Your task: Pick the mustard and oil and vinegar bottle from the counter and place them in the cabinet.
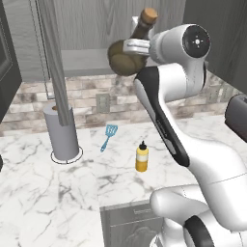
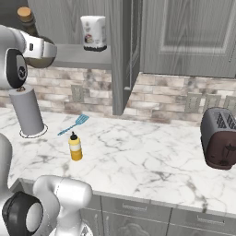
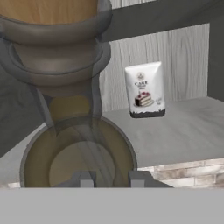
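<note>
Claw (image 3: 112, 178) pinching the oil and vinegar bottle (image 1: 126, 54) at its round belly, one dark fingertip (image 3: 86, 178) on each side. Bottle raised well above the desk (image 1: 58, 193), level with the cabinet (image 2: 184, 37) shelf floor and at its front edge. Tilted in the left base view, tan cork stopper (image 1: 148, 15) uppermost, neck leaning toward the arm. In the hand view, seen very close, belly low and neck and cork rising to the top edge.

Mustard (image 1: 142, 157) upright on the desk, well below the raised jug, apart from everything else. Blue spatula (image 1: 109, 136) flat on the marble just behind the mustard, toward the brick backsplash. Paper towel roll (image 1: 61, 131) upright near the wall, left of the spatula.

White printed bag (image 2: 93, 32) upright on the cabinet shelf, toward the back. Cabinet door (image 2: 122, 55) swung open, edge-on in the right base view. Dark toaster (image 2: 220, 138) on the desk, far right.
</note>
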Tool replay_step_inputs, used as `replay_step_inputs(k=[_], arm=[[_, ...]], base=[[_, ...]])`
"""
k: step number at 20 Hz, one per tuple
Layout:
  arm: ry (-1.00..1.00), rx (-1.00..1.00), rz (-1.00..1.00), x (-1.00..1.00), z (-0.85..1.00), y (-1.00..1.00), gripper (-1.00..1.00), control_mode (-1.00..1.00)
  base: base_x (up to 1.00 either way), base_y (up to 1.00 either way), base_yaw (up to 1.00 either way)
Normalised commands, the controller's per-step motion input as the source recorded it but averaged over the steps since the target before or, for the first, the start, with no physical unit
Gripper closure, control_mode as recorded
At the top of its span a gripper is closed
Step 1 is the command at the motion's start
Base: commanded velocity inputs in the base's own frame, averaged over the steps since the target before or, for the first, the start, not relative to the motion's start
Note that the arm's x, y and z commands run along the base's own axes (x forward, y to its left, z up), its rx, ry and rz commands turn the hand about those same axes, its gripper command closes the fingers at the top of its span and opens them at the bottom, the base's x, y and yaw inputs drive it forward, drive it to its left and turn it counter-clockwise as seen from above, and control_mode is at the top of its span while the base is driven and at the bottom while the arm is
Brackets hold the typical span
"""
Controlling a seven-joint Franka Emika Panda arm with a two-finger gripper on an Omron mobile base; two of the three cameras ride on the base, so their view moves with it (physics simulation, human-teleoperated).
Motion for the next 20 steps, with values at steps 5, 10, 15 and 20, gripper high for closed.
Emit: replay_step_inputs(k=[5, 10, 15, 20], arm=[[0.00, 0.00, 0.00, 0.30, -0.11, 0.24, 1.00, -1.00], [0.00, 0.00, 0.00, 0.28, -0.18, 0.16, 1.00, -1.00], [0.00, 0.00, 0.00, 0.27, -0.04, 0.12, 1.00, -1.00], [0.00, 0.00, 0.00, 0.34, 0.00, 0.03, 1.00, -1.00]], base=[[0.00, 0.00, 0.00], [0.00, 0.00, 0.00], [0.00, 0.00, 0.00], [0.00, 0.00, 0.00]])
